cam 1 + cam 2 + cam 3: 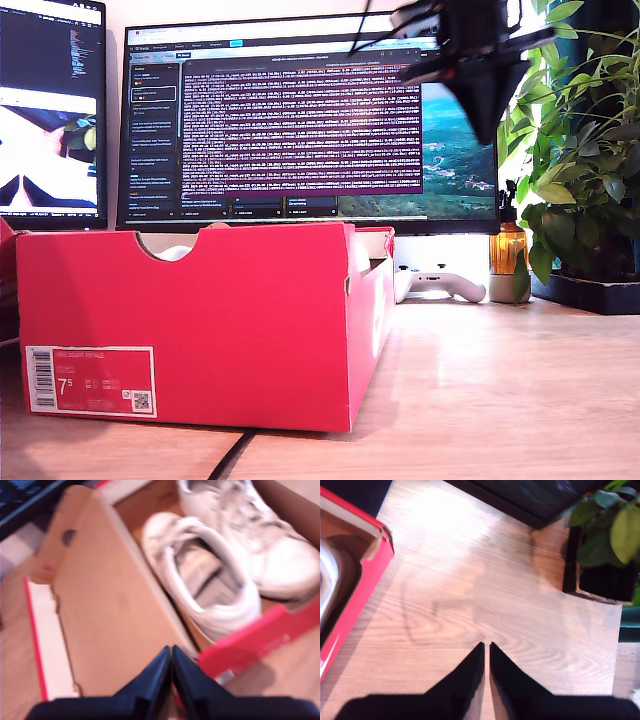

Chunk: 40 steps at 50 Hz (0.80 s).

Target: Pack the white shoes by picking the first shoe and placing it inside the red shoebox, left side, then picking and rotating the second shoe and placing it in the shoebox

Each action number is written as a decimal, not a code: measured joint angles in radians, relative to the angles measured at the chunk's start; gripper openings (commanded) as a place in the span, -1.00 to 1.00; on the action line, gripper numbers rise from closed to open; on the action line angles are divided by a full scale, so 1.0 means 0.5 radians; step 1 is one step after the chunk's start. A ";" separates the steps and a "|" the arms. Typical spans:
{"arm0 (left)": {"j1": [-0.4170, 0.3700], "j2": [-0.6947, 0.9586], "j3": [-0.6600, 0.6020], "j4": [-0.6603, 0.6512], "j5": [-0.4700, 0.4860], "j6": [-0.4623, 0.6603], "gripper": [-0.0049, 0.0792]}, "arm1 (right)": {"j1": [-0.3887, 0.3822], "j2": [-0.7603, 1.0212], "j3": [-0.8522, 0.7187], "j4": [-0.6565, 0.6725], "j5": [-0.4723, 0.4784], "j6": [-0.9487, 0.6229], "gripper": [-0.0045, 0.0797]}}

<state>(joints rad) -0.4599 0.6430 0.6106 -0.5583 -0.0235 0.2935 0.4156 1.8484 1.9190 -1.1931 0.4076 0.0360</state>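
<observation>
In the exterior view the bright red cardboard shoebox [200, 330] stands on the wooden tabletop [500, 400] near its front edge — something white shows through the half-round notch. An arm hangs high near the view's top edge.

In the first wrist view both white leather sneakers [225, 560] lie side by side inside the box, so the packing looks finished. The first gripper [171, 655] has its jaws together, holding nothing.

In the second wrist view the second gripper [486, 650] is closed too — empty, above bare wood beside the box.
</observation>
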 measured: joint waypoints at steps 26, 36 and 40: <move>0.375 0.198 0.000 0.666 0.519 -0.172 -0.91 | -0.148 -1.116 -1.619 1.215 0.007 -0.023 -0.89; 0.467 0.321 -0.005 0.726 0.576 -0.220 -0.91 | -0.149 -1.311 -2.096 1.701 0.005 -0.179 -0.89; 0.514 0.314 -0.050 0.835 0.565 -0.269 -0.91 | -0.150 -1.360 -2.251 1.887 0.003 -0.188 -0.89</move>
<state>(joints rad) -0.2028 0.8001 0.5858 -0.1406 0.2592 0.1593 0.3408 1.1687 0.7937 -0.2497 0.4091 -0.0578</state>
